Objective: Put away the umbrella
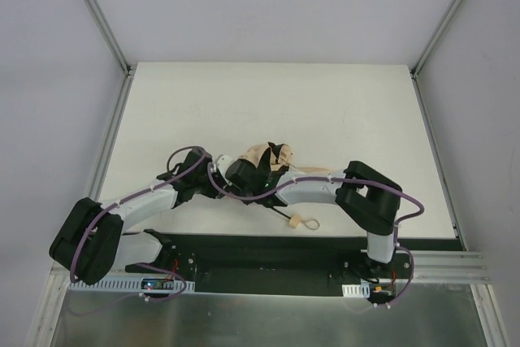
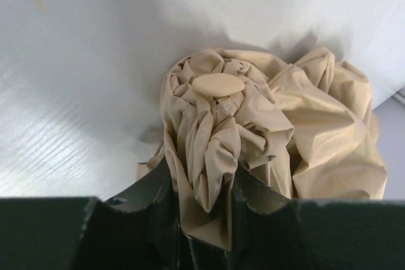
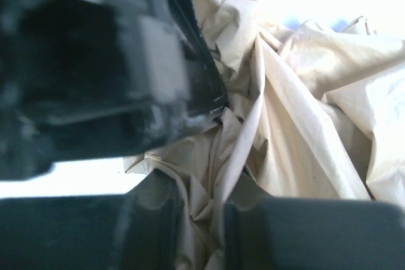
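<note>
The umbrella [image 1: 266, 157] lies collapsed in a bunched beige heap at the middle of the table. In the left wrist view its crumpled canopy [image 2: 266, 131] fills the centre, with a pale oval cap [image 2: 218, 85] on top. My left gripper [image 2: 202, 184] is opening slightly around a fold of the beige fabric. My right gripper [image 3: 202, 197] is shut on another fold of the fabric [image 3: 297, 105], close beside the left gripper's black body [image 3: 95, 61]. In the top view both grippers, left [image 1: 241, 170] and right [image 1: 272, 178], meet at the near side of the heap.
A thin dark rod with a beige strap loop [image 1: 304, 222] lies on the white table [image 1: 325, 103] near its front edge, beside the right arm. Metal frame posts stand at the table's left and right sides.
</note>
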Tool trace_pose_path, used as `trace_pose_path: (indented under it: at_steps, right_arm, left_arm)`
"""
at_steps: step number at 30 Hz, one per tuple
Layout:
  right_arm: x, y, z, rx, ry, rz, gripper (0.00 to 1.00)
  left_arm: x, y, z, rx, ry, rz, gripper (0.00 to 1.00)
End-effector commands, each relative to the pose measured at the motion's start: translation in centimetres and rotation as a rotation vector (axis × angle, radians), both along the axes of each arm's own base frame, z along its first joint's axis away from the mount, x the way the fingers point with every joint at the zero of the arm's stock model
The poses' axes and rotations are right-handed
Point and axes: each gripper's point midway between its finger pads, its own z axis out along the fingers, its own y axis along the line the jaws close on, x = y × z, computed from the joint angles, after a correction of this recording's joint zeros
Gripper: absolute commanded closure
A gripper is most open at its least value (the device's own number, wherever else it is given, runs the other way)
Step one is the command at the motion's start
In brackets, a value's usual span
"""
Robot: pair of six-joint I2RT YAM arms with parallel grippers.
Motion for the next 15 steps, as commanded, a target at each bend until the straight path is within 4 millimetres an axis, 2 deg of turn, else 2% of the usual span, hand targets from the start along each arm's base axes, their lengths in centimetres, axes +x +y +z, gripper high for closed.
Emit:
trace_pose_path:
  at_steps: [1, 3, 7, 8, 10, 15]
  right_arm:
    - [-1.4, -5.3, -6.4, -0.066, 0.231, -0.077, 1.0]
    - [-2.5, -4.7, -6.5, 0.034, 0.361, -0.054, 1.0]
    - [-4.8, -3.8, -6.2, 0.178, 0.611, 0.0, 1.0]
    - [-5.2, -3.6, -6.1, 0.197, 0.655, 0.007, 1.0]
    - [-5.8, -3.4, -5.9, 0.235, 0.739, 0.014, 1.0]
    - [-5.9, -2.4, -4.7, 0.351, 0.915, -0.028, 1.0]
  left_arm:
    - [-3.3, 1.4, -1.2, 0.052, 0.115, -0.016, 0.82]
    - [-3.2, 1.8, -0.9, 0.057, 0.065, -0.03, 0.46]
    - [-3.1, 3.4, -0.7, 0.072, -0.047, -0.016, 0.06]
    - [-3.1, 3.6, -0.4, 0.048, -0.08, -0.004, 0.01]
    - [-2.9, 3.5, -0.3, 0.0, -0.139, 0.011, 0.01]
    - [-2.3, 2.7, -0.1, -0.08, -0.195, 0.017, 0.01]
